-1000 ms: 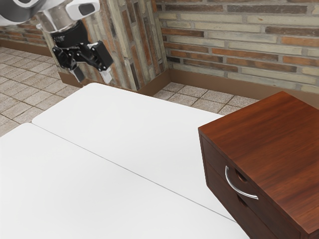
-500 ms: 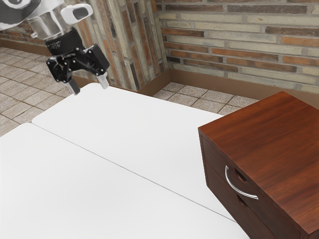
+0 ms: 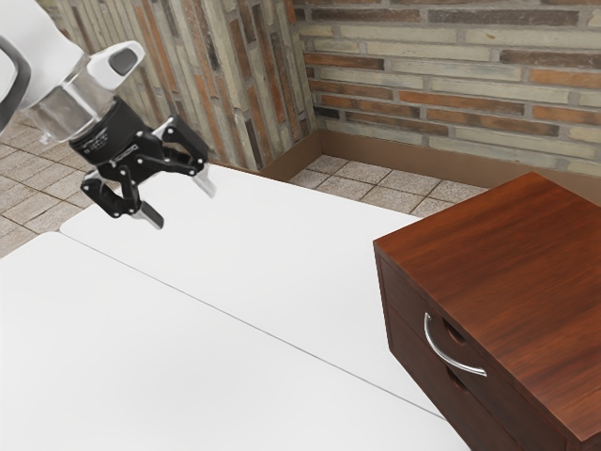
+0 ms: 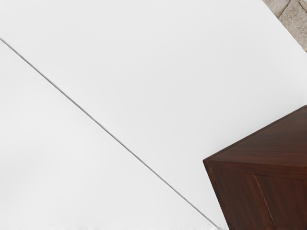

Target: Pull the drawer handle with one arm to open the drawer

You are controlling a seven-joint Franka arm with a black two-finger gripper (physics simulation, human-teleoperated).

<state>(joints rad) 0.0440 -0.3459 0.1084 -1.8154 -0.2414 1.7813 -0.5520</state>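
Gripper [image 3: 177, 201] over the white table [image 3: 235, 282], jaws wide apart, holding nothing
Wooden cabinet [image 3: 526, 254] at exterior view's right, well apart from gripper; metal drawer handle [image 3: 449, 349] on its front face, untouched

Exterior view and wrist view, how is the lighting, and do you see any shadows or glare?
Exterior view: soft, even light; the white table shows no clear shadow under the open claw; the metal handle carries a bright highlight, the top of the cabinet a faint sheen. Wrist view: the table reads almost uniform white, broken by its seam; the cabinet's corner stands dark against it.
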